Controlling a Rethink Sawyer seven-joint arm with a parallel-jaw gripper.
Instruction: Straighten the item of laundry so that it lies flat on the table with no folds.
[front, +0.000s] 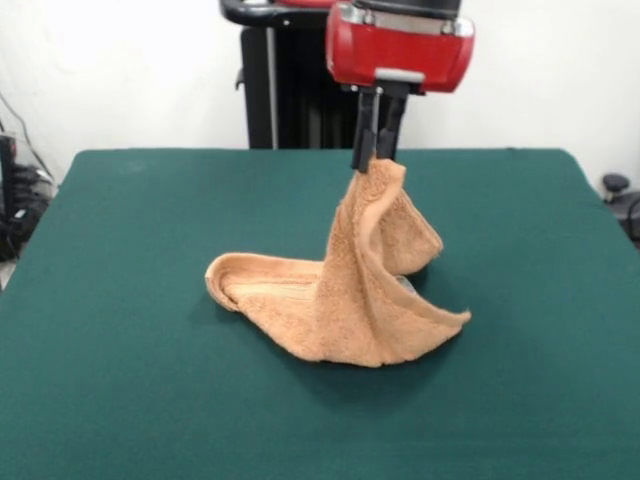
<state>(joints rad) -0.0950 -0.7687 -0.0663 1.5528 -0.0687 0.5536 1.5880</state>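
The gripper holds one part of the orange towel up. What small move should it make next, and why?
Probably draw the gripper sideways, away from the heap, staying high. It is shut on the top of the orange-tan terry towel, which hangs in a twisted cone while the rest lies folded on the dark green felt table. Pulling should drag the folds open.

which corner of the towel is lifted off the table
The top corner of the towel, pinched in the end effector; the left and right tips rest on the table.

Bare table (120, 400) all round towel (340, 300)
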